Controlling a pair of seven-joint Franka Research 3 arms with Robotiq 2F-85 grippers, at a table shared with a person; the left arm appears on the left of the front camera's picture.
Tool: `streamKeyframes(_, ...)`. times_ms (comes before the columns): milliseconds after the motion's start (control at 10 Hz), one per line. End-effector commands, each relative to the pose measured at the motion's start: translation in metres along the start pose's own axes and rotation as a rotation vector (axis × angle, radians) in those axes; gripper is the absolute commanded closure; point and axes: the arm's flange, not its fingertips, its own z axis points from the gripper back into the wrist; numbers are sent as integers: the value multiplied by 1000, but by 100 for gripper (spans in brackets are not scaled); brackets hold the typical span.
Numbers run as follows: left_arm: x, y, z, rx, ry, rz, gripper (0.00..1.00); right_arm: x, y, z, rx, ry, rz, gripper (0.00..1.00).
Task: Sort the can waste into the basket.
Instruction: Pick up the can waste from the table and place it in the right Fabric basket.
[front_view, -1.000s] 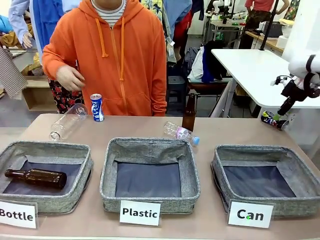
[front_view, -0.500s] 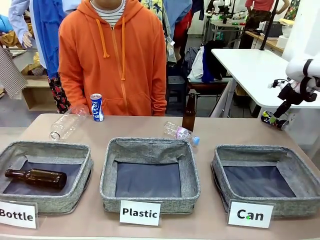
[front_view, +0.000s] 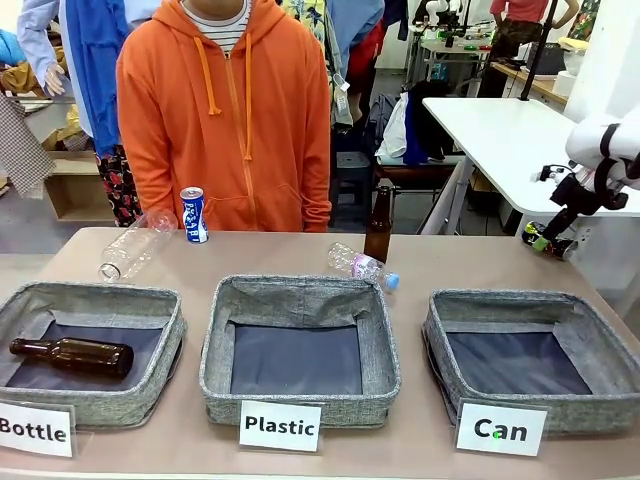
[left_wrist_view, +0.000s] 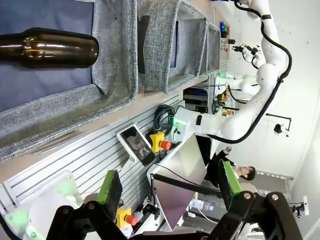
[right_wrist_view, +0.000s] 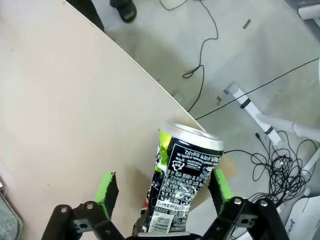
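Observation:
A crushed black-and-white can lies at the table's far right corner, close to the edge. My right gripper hangs over it, open, with its green pads on either side of the can and a gap on the left side. The blue-and-white can stands upright at the far left, in front of the person. The grey basket behind the "Can" card sits front right with nothing in it. My left gripper is open with nothing between its fingers.
The "Plastic" basket sits in the middle. The "Bottle" basket at the left holds a brown bottle. Clear bottles and an upright brown bottle are along the far side by a person in orange.
My right gripper has come down around the crushed can. The person's hand has drawn back from the clear bottle at the far left.

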Motion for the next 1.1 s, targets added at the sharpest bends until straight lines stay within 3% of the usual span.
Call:
streamKeyframes(0,-1,-2,0,-9,1,11,0,13,-9,5,29,16,-15,59)
streamKeyframes(100,-1,-2,0,-9,1,11,0,14,-9,6,33,21,-16,100)
streamKeyframes(200,-1,-2,0,-9,1,11,0,13,-7,7,42,22,-14,63)
streamKeyframes(300,-1,-2,0,-9,1,11,0,13,-6,10,35,21,-10,100)
streamKeyframes(600,-1,-2,0,-9,1,11,0,16,20,55,-35,35,-13,100)
streamKeyframes(800,-1,-2,0,-9,1,11,0,22,71,120,-70,58,-59,100)
streamKeyframes(900,-1,-2,0,-9,1,11,0,23,116,157,36,75,-35,100)
streamKeyframes(1000,-1,-2,0,-9,1,11,0,20,156,181,79,52,13,73)
